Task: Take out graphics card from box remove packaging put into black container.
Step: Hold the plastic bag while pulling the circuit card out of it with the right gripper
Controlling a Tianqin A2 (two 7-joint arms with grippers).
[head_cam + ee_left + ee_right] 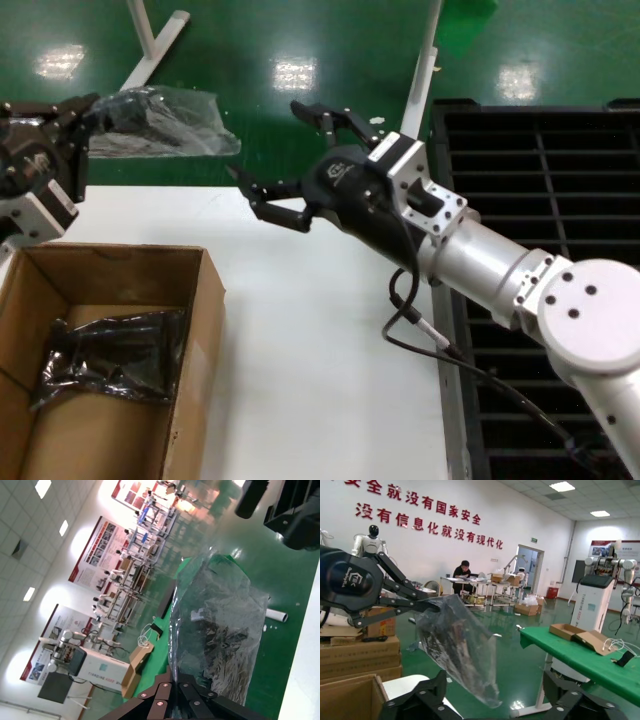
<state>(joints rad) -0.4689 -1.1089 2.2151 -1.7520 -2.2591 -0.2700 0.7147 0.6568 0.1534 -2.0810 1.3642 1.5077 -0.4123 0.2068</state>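
The left gripper (80,115) is closed on one end of the packaging (165,120), holding it raised above the table's (320,330) far edge; the graphics card inside shows only as a dark mass, clearer in the wrist views. The box (195,330) holds another dark bagged item (110,360). The right gripper (285,160), jaws spread wide and empty, hangs just beside the bag's free end, with the black container (540,200) right, partly cut off.

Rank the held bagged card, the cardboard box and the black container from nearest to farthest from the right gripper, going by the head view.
From the right gripper, open above the table:
1. Bagged card, held up by the left gripper, just to its left.
2. Black container, on the right.
3. Cardboard box, lower left, holding another bagged card.
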